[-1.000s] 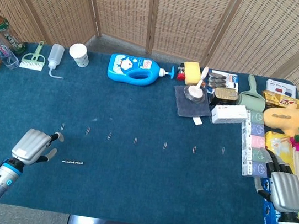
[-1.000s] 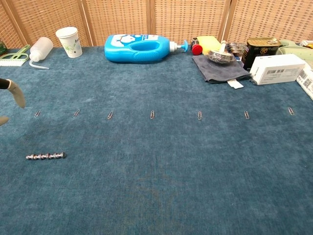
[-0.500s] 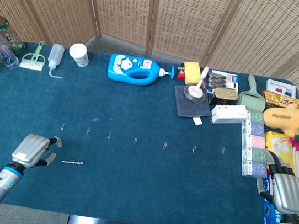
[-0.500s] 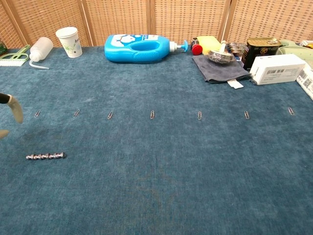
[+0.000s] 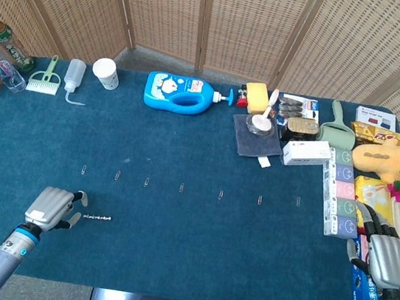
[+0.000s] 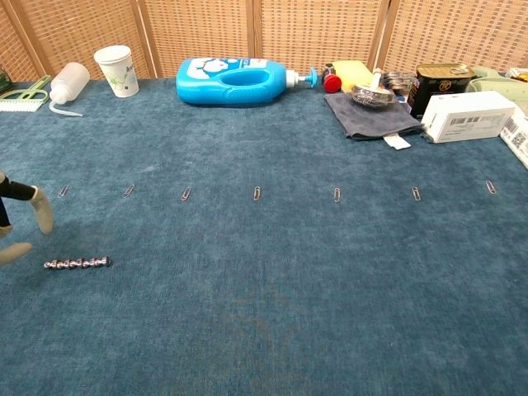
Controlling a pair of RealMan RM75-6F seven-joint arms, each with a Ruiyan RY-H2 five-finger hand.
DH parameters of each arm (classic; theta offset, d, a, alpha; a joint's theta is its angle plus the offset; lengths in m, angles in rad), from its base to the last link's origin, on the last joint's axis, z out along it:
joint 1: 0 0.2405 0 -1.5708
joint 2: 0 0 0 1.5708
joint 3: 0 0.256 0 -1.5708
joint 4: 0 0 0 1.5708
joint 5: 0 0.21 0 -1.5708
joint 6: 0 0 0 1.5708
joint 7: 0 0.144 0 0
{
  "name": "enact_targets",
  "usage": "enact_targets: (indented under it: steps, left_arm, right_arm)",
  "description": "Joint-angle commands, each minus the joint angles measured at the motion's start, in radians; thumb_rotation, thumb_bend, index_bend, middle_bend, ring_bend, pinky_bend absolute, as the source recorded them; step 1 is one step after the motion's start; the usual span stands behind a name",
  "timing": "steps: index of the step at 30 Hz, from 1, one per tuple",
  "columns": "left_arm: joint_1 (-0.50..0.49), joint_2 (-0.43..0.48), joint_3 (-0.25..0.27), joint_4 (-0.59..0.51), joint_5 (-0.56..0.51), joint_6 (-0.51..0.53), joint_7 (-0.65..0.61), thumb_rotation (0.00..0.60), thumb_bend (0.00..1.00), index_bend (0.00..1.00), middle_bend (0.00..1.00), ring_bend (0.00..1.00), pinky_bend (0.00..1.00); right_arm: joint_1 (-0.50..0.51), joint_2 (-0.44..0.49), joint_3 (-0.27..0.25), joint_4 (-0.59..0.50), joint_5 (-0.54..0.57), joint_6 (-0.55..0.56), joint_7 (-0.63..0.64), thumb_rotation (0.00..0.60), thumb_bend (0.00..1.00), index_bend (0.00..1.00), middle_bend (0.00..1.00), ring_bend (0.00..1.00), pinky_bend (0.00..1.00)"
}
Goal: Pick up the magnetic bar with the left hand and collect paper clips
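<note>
Head view: left hand [image 5: 51, 208] sits low on the desk [image 5: 185, 148] toward the front left, fingers apart, nothing in it. Magnetic bar [image 5: 98, 218] lies flat just beside its fingertips, not touching as far as I can see. Paper clips [image 5: 181, 188] run in a spaced row across the middle of the desk, behind the bar. Right hand [image 5: 387, 260] is parked at the far right by the stacked boxes [image 5: 339, 192], fingers look loosely open, nothing held.

Bar looks like a chain of small metal beads: thin, light, probably stiff enough as one piece but could flex or break apart if it's just magnets stuck together. Slick and lying low in the carpet nap, so my guess is pinch it mid-length from both long sides, not from an end.

Chest view: only fingertips [image 6: 41, 210] of the left hand show at the left border, spread. Bar [image 6: 77, 263] lies crosswise, just right of them. Nearest clips [image 6: 63, 190] are near the hand, behind the bar. Plenty of bare cloth right of the bar for sweeping along the row; the blue bottle [image 6: 235, 81] and the clutter at the back edge are well apart from it. Front desk edge is well behind the hand, so there's room to pull back.
</note>
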Motion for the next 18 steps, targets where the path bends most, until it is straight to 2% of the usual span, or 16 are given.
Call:
enact_targets:
  steps: [1, 18]
  left_arm:
    - [0.000, -0.011, 0.003, 0.006, -0.009, -0.006, 0.008, 0.600, 0.37, 0.43, 1.00, 1.00, 1.00]
    - [-0.018, -0.063, -0.002, 0.036, -0.060, -0.037, 0.042, 0.600, 0.37, 0.44, 1.00, 1.00, 1.00]
  right_arm:
    - [-0.001, 0.000, 0.000, 0.004, 0.001, -0.001, 0.004, 0.600, 0.50, 0.01, 0.15, 0.15, 0.25]
    - [-0.011, -0.008, 0.000, 0.037, 0.004, 0.005, 0.042, 0.600, 0.50, 0.01, 0.15, 0.15, 0.25]
